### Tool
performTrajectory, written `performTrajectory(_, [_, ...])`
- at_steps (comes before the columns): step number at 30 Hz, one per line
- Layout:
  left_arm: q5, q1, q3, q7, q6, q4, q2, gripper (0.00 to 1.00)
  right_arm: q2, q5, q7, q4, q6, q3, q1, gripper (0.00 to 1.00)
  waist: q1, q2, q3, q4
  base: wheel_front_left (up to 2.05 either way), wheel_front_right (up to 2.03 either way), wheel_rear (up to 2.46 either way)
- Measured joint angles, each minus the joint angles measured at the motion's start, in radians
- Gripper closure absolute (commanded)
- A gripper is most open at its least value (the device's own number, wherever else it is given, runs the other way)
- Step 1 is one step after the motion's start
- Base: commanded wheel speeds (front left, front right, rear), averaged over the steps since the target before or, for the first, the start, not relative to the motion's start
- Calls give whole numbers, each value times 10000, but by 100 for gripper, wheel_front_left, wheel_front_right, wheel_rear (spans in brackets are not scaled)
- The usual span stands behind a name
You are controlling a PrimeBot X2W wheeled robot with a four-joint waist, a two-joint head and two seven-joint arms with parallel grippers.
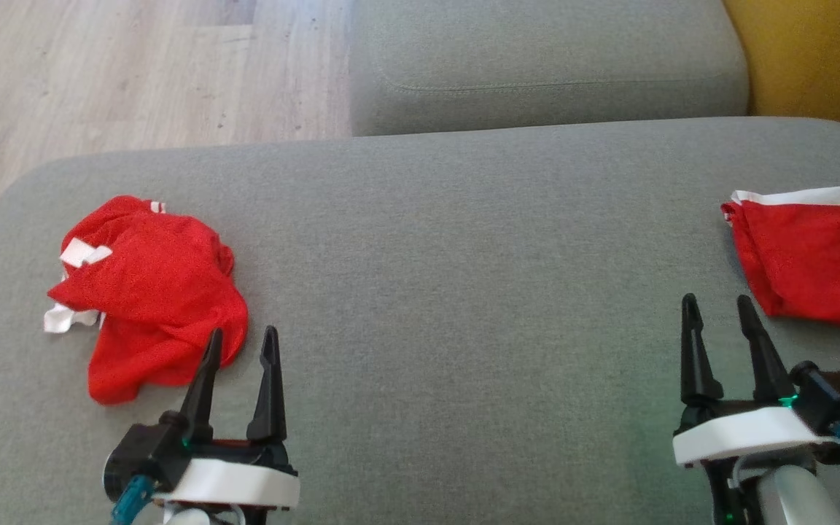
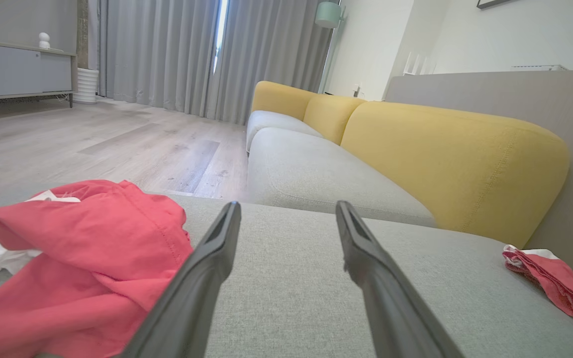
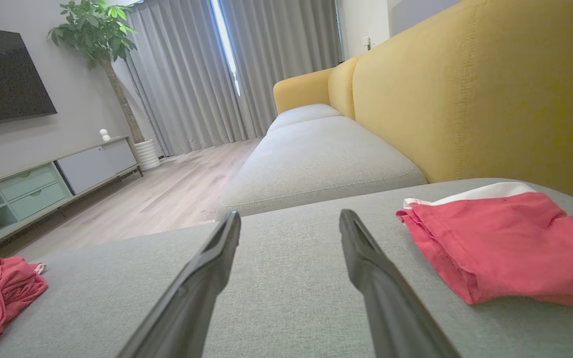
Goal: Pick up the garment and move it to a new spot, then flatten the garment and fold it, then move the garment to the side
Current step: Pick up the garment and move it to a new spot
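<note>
A crumpled red garment (image 1: 150, 292) lies heaped at the left end of the grey sofa seat (image 1: 464, 255).
The left fingers (image 1: 205, 379) stand wide apart and empty, just beside its near right edge. The right fingers (image 1: 693, 343), equally spread and empty, sit beside a folded red garment (image 1: 814, 255) at the seat's right edge.

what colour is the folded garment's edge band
White band on the red folded garment; best in right wrist view.

Head camera looks steeply down on the wide grey fabric cushion (image 1: 464, 255). Both wrist cameras sit low over it, facing long grey curtains (image 2: 167, 49), sharing the crumpled red garment (image 2: 82, 258) and padded yellow backrest (image 3: 465, 89).
</note>
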Motion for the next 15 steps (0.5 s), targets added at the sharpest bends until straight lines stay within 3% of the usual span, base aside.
performTrajectory(6, [17, -15, 132, 0, 36, -31, 0, 0, 2, -104, 0, 82, 0, 395, 20, 0, 0, 0, -44, 440, 0, 0, 0])
performTrajectory(15, [303, 7, 616, 0, 107, -29, 4, 0, 2, 92, 0, 301, 0, 1342, 81, 0, 0, 0, -250, 1640, 0, 0, 0])
